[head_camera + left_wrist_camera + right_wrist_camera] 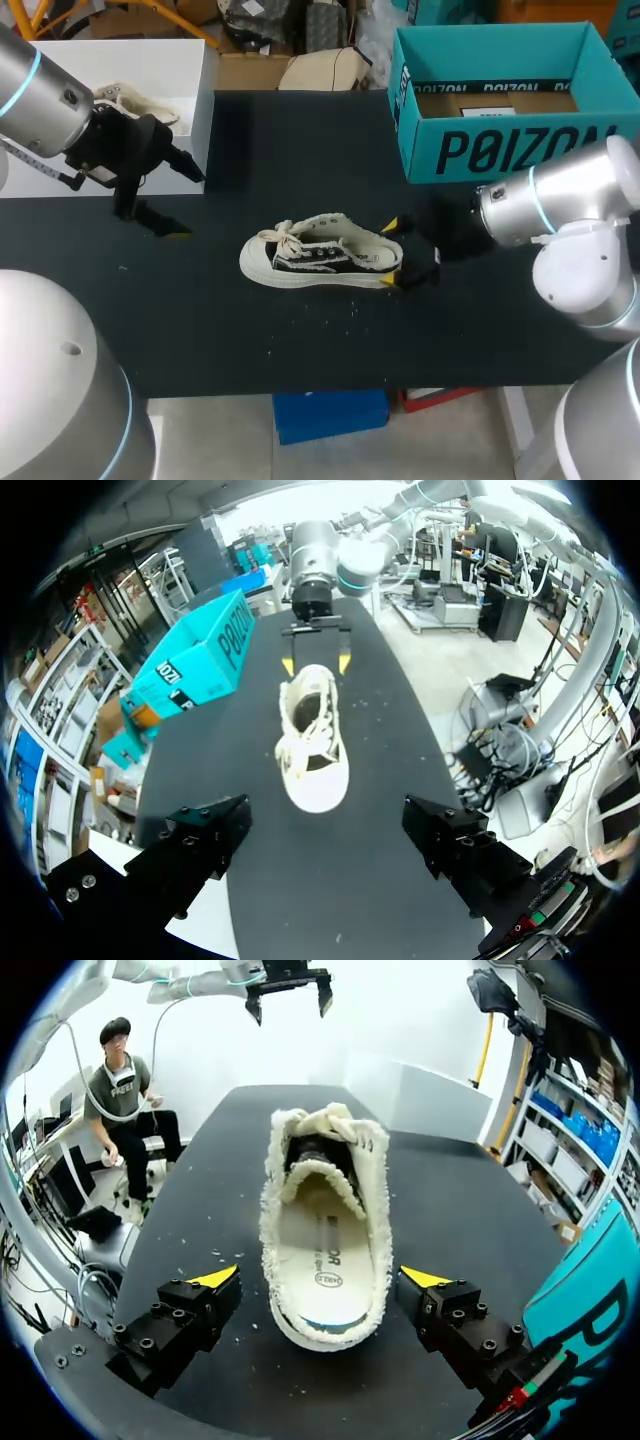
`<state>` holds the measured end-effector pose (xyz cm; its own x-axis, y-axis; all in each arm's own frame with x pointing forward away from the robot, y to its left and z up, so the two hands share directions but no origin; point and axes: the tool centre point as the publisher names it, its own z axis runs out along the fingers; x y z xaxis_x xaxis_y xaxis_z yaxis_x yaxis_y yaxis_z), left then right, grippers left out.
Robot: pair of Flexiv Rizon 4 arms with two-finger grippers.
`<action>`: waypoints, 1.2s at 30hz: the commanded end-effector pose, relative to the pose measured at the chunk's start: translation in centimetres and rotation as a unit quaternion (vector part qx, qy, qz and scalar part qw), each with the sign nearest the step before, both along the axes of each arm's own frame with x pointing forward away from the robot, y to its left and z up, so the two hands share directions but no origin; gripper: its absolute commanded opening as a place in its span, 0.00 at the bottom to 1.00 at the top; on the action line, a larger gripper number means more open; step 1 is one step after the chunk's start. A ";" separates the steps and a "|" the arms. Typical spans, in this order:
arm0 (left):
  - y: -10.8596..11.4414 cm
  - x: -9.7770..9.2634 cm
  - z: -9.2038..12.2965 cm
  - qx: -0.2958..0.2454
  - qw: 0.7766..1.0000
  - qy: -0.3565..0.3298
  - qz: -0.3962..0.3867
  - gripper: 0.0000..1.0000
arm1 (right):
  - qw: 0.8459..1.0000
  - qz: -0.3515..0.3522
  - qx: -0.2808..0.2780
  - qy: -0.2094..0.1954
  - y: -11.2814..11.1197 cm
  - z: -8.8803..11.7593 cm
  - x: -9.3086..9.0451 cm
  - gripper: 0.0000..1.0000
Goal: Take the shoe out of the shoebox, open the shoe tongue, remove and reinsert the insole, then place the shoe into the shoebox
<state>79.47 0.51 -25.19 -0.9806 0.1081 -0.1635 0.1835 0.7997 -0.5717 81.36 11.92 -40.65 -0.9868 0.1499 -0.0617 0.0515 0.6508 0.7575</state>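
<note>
A black low-top shoe (pixel 320 255) with a frayed cream edge and white laces stands upright on the black table (pixel 300 340), toe to the left. My right gripper (pixel 395 254) is open at the heel, one yellow tip on each side and neither touching. In the right wrist view the shoe (pixel 325 1240) lies between the fingers of that gripper (pixel 320 1278), and its pale insole (pixel 325 1255) shows inside. My left gripper (pixel 185 200) hangs open and empty well left of the toe. From the left wrist, the shoe (pixel 312 740) is ahead of the gripper (pixel 325 845).
The teal shoebox (pixel 500 150) stands open at the back right, behind my right arm. A white box (pixel 205 110) at the back left holds another pale shoe (pixel 135 102). Small crumbs dot the table in front of the shoe.
</note>
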 end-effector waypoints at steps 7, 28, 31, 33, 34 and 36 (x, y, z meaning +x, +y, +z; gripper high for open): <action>0.0 0.0 -0.2 0.000 1.000 -0.002 0.000 1.00 | 1.000 -0.006 0.021 -0.004 0.8 -1.4 0.5 1.00; 0.0 0.0 -0.2 0.000 1.000 -0.002 0.000 1.00 | 1.000 -0.006 0.016 0.000 0.4 -2.5 1.8 1.00; 0.0 0.0 -0.2 0.000 1.000 -0.002 0.000 1.00 | 1.000 -0.007 0.016 0.002 0.4 -2.5 1.8 1.00; 0.0 0.0 -0.2 0.000 1.000 -0.002 0.000 1.00 | 1.000 -0.008 0.018 0.004 0.5 -2.6 1.7 1.00; 0.0 0.0 -0.2 0.000 1.000 -0.002 0.000 1.00 | 1.000 -0.009 0.020 0.005 0.5 -2.7 1.7 1.00; 0.0 0.0 -0.2 0.000 1.000 -0.002 0.000 1.00 | 1.000 -0.012 0.023 0.007 0.6 -2.8 1.6 1.00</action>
<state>79.47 0.52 -25.19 -0.9806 0.1082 -0.1633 0.1834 0.7997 -0.5717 82.95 12.31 -43.12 -0.9843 0.1723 -0.0389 0.0772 0.6176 0.7827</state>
